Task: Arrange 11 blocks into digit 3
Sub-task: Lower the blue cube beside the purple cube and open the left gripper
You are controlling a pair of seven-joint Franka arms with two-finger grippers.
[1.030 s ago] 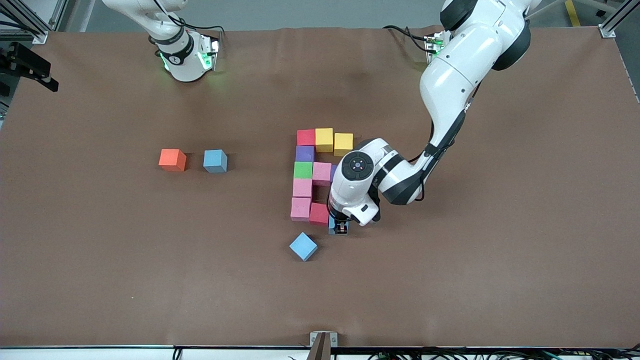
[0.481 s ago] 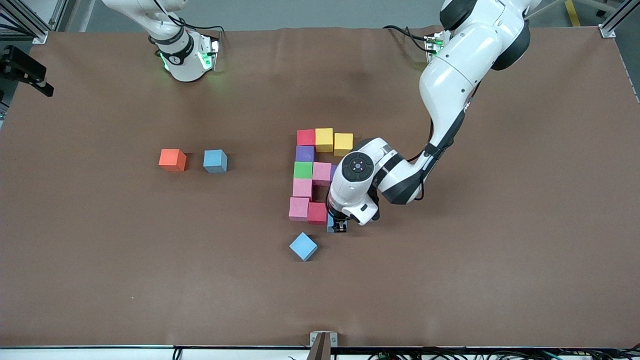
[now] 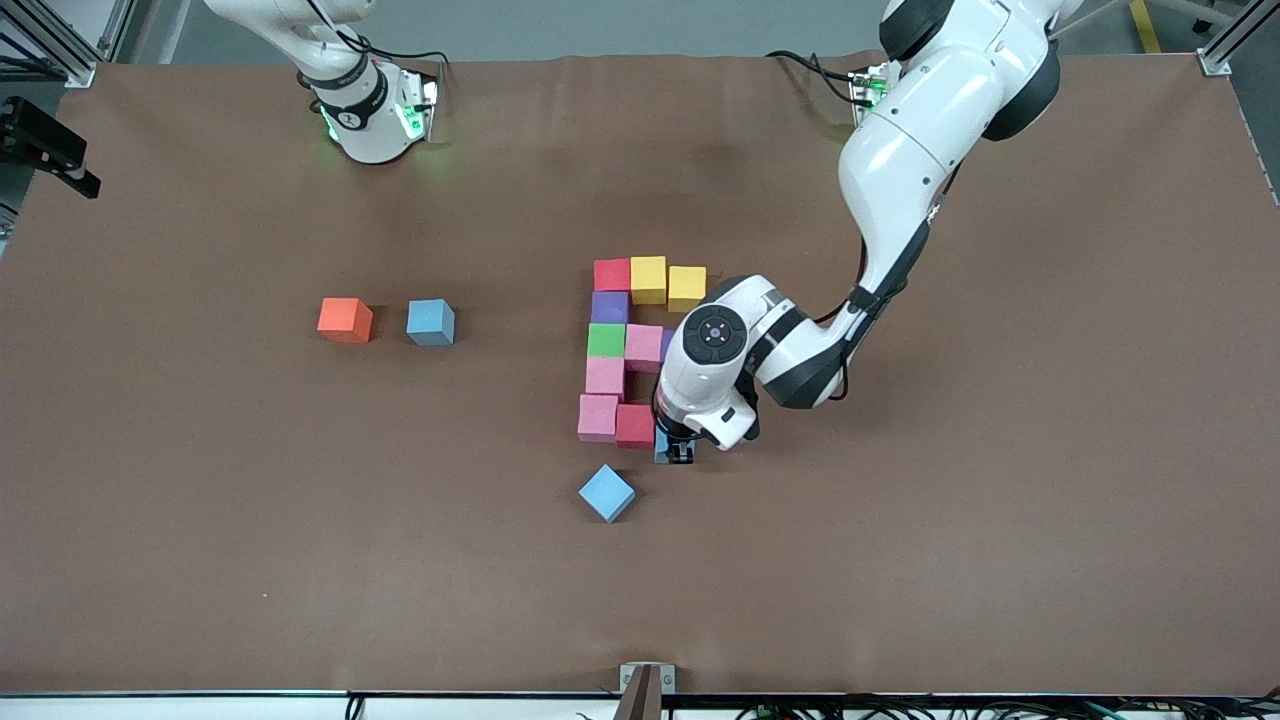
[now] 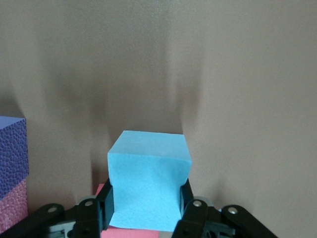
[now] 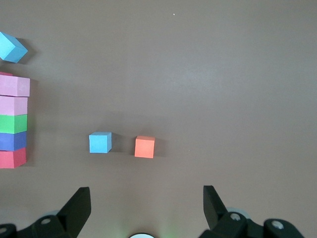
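Observation:
A figure of touching blocks lies mid-table: a red block (image 3: 612, 274) and two yellow blocks (image 3: 648, 279) in the row farthest from the front camera, then purple (image 3: 609, 306), green (image 3: 606, 340) and pink blocks (image 3: 604, 376). The nearest row is a pink block (image 3: 598, 417) and a red one (image 3: 635, 426). My left gripper (image 3: 678, 452) (image 4: 146, 198) is shut on a light blue block (image 3: 661, 447) (image 4: 148, 178), low at the table, against that red block. My right gripper (image 5: 146, 203) hangs open and high, with nothing between its fingers.
A loose light blue cube (image 3: 606, 492) (image 5: 12, 48) lies nearer the front camera than the figure. A blue cube (image 3: 430, 322) (image 5: 100, 143) and an orange cube (image 3: 345, 320) (image 5: 144, 147) sit side by side toward the right arm's end.
My left gripper has slid the light blue block against the red one, nudging the nearest row slightly toward the right arm's end. The right arm waits.

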